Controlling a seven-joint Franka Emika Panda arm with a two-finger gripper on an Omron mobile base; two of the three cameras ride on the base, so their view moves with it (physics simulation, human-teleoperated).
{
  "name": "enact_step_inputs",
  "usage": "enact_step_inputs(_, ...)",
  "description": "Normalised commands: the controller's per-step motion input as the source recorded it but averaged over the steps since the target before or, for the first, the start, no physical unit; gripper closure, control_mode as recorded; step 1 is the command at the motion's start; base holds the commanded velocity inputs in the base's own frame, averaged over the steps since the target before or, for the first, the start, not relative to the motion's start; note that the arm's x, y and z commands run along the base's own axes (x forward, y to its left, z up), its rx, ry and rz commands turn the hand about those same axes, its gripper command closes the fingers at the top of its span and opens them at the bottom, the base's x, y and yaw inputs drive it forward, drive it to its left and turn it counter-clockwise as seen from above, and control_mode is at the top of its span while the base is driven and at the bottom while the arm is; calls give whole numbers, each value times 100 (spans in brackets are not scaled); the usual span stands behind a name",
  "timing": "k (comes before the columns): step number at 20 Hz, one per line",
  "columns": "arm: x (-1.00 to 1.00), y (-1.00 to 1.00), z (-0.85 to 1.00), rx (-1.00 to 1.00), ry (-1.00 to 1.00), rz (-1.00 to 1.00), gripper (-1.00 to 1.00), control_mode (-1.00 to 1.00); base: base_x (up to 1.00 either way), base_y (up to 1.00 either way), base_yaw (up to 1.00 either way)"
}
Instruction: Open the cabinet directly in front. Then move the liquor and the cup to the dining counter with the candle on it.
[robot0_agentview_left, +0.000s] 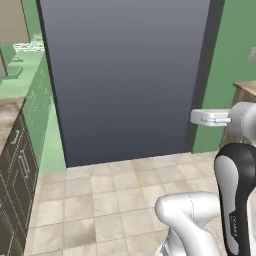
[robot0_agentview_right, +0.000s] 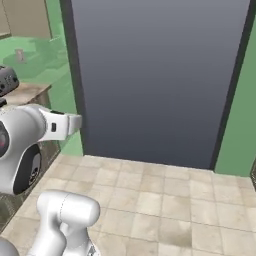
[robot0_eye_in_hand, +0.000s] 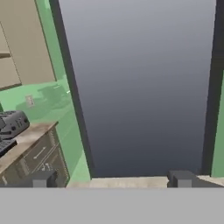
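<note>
Both my fingertips (robot0_eye_in_hand: 43, 179) stand wide apart at the bottom of the hand view; my claw (robot0_eye_in_hand: 111, 180) grips nothing. Straight ahead rises a tall dark grey slab (robot0_eye_in_hand: 140, 87), likely a fridge side, on the tiled floor (robot0_agentview_left: 115, 200). Beige cabinet doors (robot0_eye_in_hand: 19, 41) hang at upper left, above a worktop (robot0_eye_in_hand: 26, 138) carrying a grey appliance (robot0_eye_in_hand: 11, 124). I judge the first step unstarted: I must find the cabinet's bar handles, which I cannot see.

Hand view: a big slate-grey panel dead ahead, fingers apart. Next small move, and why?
Probably turn the base left. The tall slate-grey panel ahead has no handle; the beige panelled cabinet doors sit off to the left above the worktop. The gripper is open and holds nothing.
</note>
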Motion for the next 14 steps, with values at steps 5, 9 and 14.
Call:
enact_step_inputs(5,0,0,0,0,0,0,-100,100,0,-30,66)
enact_step_inputs(9,0,0,0,0,0,0,-100,100,-14,-22,72)
enact_step_inputs(14,0,0,0,0,0,0,-100,100,-8,-70,40)
